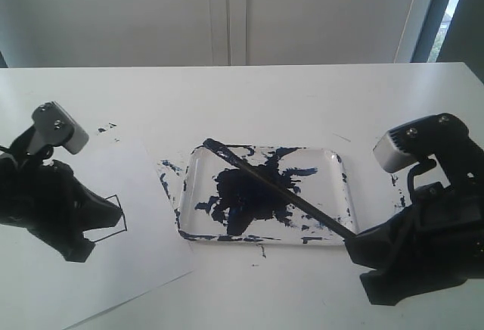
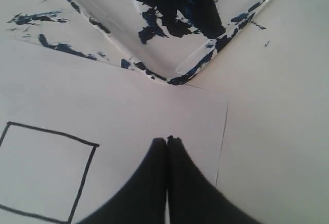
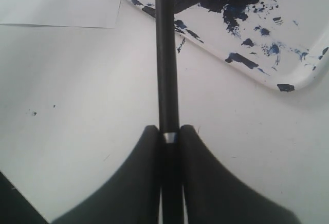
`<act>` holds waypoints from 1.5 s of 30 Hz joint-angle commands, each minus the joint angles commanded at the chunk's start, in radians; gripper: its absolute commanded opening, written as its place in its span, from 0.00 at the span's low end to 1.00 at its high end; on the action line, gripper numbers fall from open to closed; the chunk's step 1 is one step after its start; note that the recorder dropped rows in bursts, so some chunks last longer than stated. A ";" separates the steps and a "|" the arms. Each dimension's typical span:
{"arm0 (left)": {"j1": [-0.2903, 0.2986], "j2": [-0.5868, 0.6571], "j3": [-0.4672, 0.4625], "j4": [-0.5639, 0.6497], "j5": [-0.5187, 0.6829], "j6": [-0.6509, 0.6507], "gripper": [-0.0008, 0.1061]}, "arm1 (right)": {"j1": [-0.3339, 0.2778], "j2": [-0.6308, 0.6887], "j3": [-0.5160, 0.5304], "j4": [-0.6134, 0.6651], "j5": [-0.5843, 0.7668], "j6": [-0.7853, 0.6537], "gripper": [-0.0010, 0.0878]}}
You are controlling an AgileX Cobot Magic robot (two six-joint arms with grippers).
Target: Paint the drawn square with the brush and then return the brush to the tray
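Note:
The clear tray (image 1: 338,165) (image 2: 198,64) (image 3: 303,75), blotched with dark navy paint, lies mid-table. The black brush (image 1: 276,190) (image 3: 166,54) slants across it, tip at the tray's far left corner. My right gripper (image 1: 354,241) (image 3: 170,131) is shut on the brush's handle end, just outside the tray's near right corner. The drawn square (image 1: 113,220) (image 2: 49,172) is a blank black outline on white paper; most of it is hidden behind my left arm in the exterior view. My left gripper (image 1: 119,213) (image 2: 167,140) is shut on nothing, hovering over the paper beside the square.
The white paper (image 1: 136,171) (image 2: 128,111) lies left of the tray, its edge close to the tray's corner. Paint smears (image 1: 165,171) mark the table beside the tray. A wall and window frame (image 1: 423,12) stand behind the table.

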 joint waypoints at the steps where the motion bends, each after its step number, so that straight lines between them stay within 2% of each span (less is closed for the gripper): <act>1: -0.005 0.019 -0.005 -0.002 -0.007 0.000 0.01 | 0.000 0.000 0.000 0.000 -0.002 0.000 0.01; 7: -0.039 0.134 -0.036 -0.002 0.017 0.023 0.01 | 0.000 0.000 0.000 0.000 -0.005 0.000 0.01; 18: -0.153 0.267 -0.094 -0.018 -0.085 0.051 0.01 | 0.000 0.000 0.000 0.000 -0.007 -0.005 0.01; 31: -0.154 0.309 -0.106 0.014 -0.077 0.045 0.01 | 0.000 0.000 0.000 0.000 -0.007 -0.011 0.01; 35: -0.154 0.309 -0.106 0.080 -0.060 -0.012 0.01 | 0.000 0.000 0.000 0.000 -0.007 -0.016 0.01; 40: -0.152 0.309 -0.098 0.288 -0.034 -0.185 0.01 | 0.000 0.000 0.000 0.000 -0.007 -0.016 0.01; 45: -0.152 0.305 -0.096 0.393 0.010 -0.271 0.01 | 0.000 0.000 0.000 0.000 -0.007 -0.016 0.01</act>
